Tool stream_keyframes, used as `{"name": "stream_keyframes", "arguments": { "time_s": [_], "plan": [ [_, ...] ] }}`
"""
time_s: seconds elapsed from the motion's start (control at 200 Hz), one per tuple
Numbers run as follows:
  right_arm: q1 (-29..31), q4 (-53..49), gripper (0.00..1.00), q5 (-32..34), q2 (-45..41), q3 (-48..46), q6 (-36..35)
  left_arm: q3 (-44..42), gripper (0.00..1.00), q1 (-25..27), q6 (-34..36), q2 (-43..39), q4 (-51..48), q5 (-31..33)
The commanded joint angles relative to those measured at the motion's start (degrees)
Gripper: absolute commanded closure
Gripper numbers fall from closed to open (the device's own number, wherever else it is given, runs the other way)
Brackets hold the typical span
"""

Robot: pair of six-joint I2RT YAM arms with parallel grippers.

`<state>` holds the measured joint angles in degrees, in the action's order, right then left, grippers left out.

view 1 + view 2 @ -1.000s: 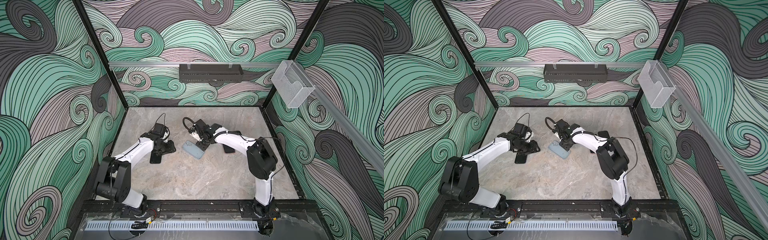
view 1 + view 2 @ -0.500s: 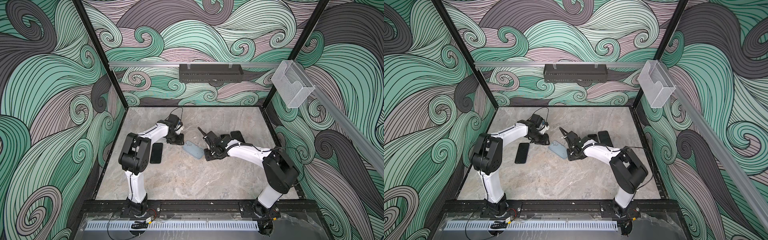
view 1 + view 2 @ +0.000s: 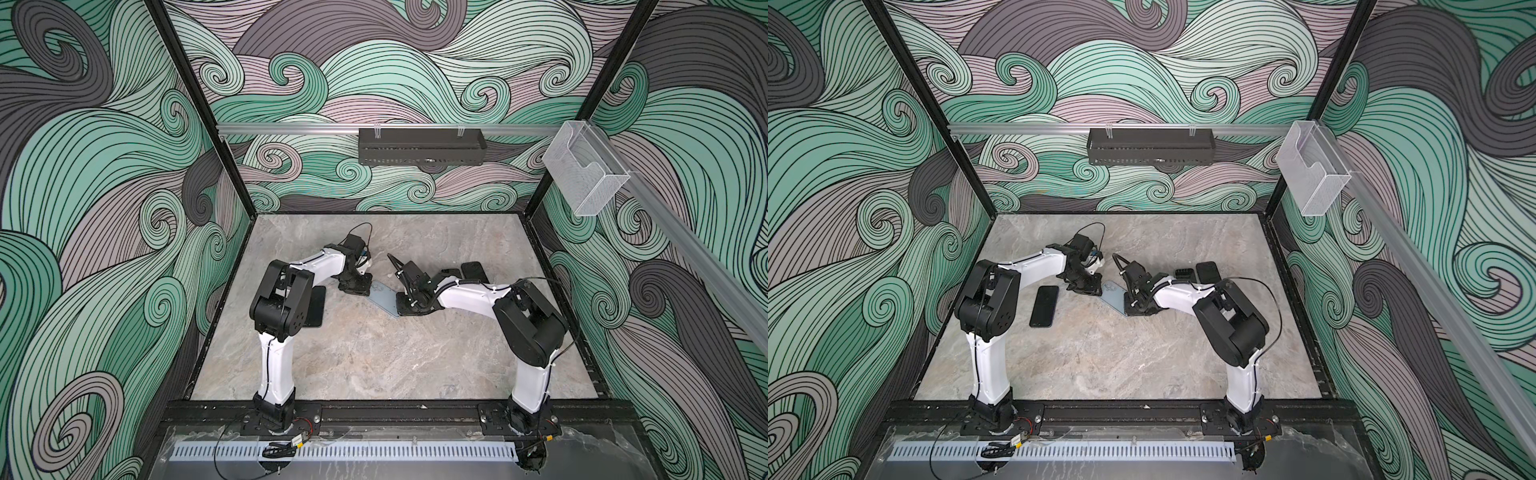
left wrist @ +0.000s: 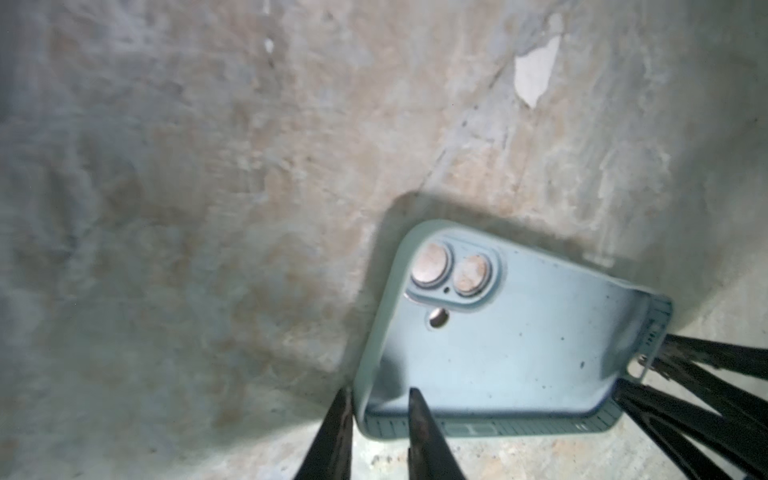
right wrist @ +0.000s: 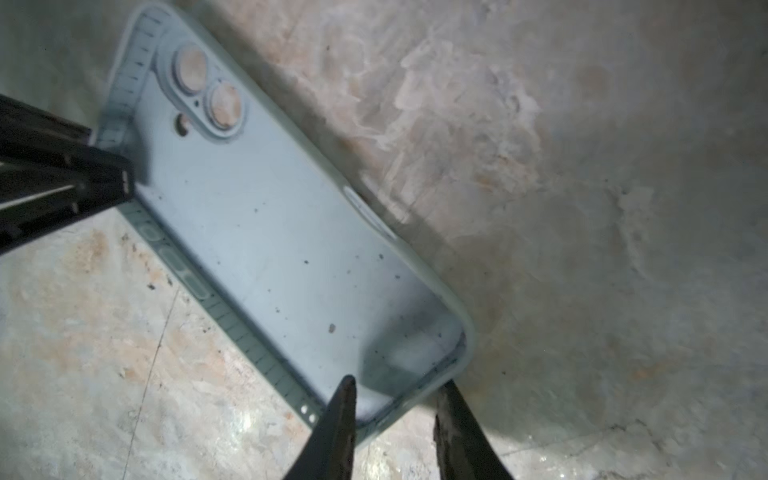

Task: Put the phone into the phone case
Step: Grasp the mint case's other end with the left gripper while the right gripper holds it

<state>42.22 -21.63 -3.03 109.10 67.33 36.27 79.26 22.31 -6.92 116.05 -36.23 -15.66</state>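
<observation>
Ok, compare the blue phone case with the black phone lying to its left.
The phone case is pale blue; the phone is black. The case lies slanted with the left gripper and right gripper astride its rim; the phone lies free, untouched. Both lie on the table.

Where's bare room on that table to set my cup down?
Bare: the front half of the table, between the arm bases, and the strip along the back wall. Crowded: the middle, around the phone case, black phone, left gripper and right gripper.
</observation>
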Motion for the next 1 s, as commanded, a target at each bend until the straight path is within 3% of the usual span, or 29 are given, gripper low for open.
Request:
{"name": "stream_keyframes", "arguments": {
  "time_s": [0.0,0.38,0.651,0.866,0.996],
  "plan": [
    [0.16,0.78,0.7,0.04,2.47,1.06,1.51,-0.48,0.78,0.65,-2.35,0.54,0.38,-0.42],
    [-2.09,-10.1,0.75,6.37,6.56,11.25,-11.35,-16.15,0.81,2.0,-12.4,-11.72,7.41,-3.8],
    [-3.71,-14.03,0.75,5.54,8.92,16.71,-15.54,-16.08,0.81,2.22,-14.4,-12.25,7.74,-2.56],
    [-4.17,-14.76,0.67,5.84,4.91,14.27,-16.35,-15.07,0.67,1.69,-16.46,-13.11,5.79,1.76],
    [-4.53,-17.08,0.57,6.05,2.21,14.23,-17.74,-14.05,0.5,1.43,-17.4,-15.01,2.03,7.12]
  ]
}}
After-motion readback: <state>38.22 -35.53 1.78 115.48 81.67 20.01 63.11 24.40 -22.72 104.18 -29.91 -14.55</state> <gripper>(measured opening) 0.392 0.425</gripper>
